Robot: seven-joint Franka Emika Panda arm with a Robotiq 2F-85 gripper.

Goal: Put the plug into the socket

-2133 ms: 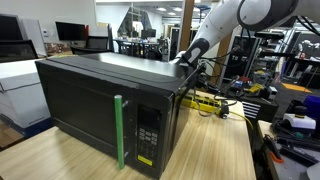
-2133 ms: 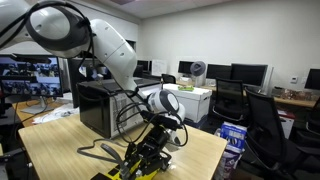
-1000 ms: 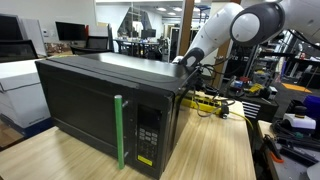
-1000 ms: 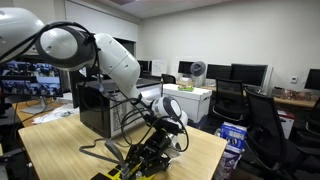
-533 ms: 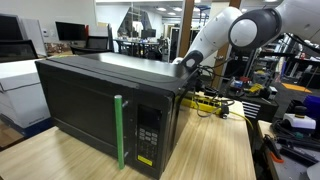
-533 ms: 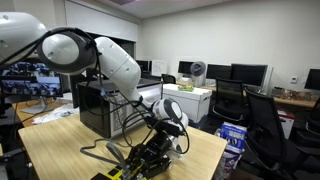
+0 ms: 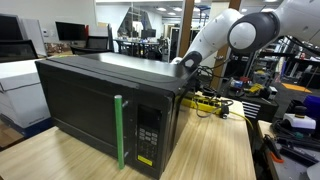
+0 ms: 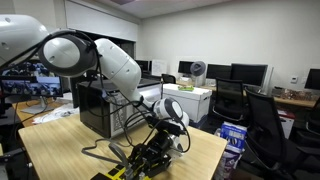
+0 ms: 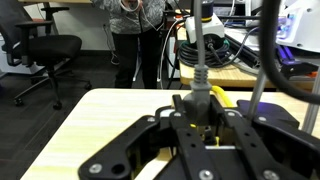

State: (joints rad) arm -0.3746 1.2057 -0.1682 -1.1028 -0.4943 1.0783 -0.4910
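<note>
Ext view: we see the microwave [image 7: 100,105] on the table [image 7: 210,150]. The socket [image 7: 205,100], a yellow strip, lies beyond it toward the far edge. The arm [image 7: 215,35] drops behind the microwave's rear corner, so we can't tell the grip here.

Ext view: the gripper [image 8: 150,155] sits low over the socket [image 8: 122,172], near the table's front edge.

Wrist view: jaws nearly closed, pinching the plug [image 9: 197,110]. Its grey cord [image 9: 199,50] runs up, w/ yellow socket [image 9: 222,97] just behind.
</note>
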